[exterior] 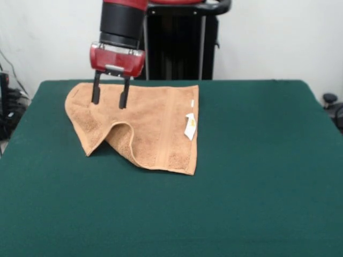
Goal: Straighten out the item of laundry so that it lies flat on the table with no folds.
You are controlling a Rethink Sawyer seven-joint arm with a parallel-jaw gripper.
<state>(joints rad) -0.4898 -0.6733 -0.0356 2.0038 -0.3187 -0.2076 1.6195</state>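
Hand (pixel 110 99), fingers apart, over towel (pixel 155 126) far corner on bench (pixel 257 176); next grip and pull the fold flat.

Probably a robotics lab: a red robot arm (pixel 120 32) on a black pedestal (pixel 179 45), a bare white wall (pixel 268 37) (cables (pixel 10 101) at the side).

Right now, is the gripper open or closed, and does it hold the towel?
Gripper: open, jaws spread apart over the far left part of the towel; nothing is held. Whether the tips touch the cloth cannot be told.
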